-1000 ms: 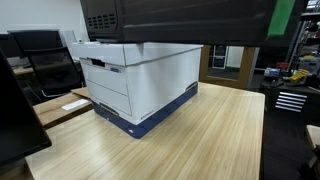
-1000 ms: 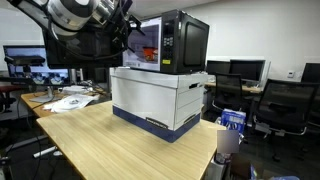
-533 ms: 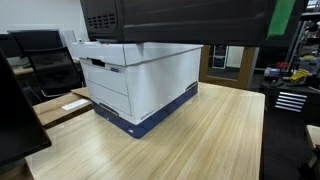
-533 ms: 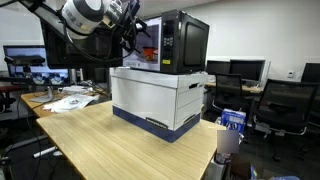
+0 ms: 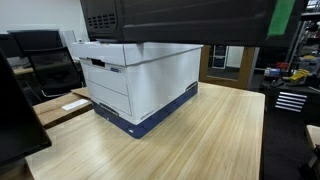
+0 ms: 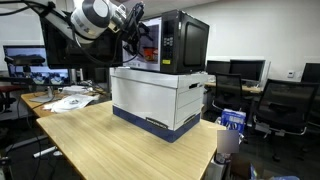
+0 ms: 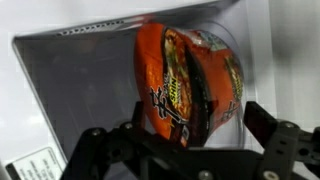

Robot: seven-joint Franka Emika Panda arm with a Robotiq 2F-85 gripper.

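Sitting inside the microwave [image 6: 188, 40], the orange noodle bowl [image 7: 190, 85] is standing upright on the oven floor, and it is filling the middle of the wrist view. The gripper [image 7: 192, 118] is hovering just in front of it with its fingers [image 7: 135, 125] spread wide. One is standing at about 8 o'clock of the bowl and the other at 4 o'clock, and neither seems to be pressing on the wrapper, so nothing is being held.

To my eye the reach into the oven is as good as made, while the grasp on the bowl is not yet made.

In an exterior view the arm [image 6: 95, 15] is coming in from 10 o'clock toward the oven's open front. The microwave is standing on a white file box [image 6: 155, 95], which is resting on the wooden table [image 6: 110, 140]. Office chairs [image 6: 290, 100] are waiting off at 3 o'clock.
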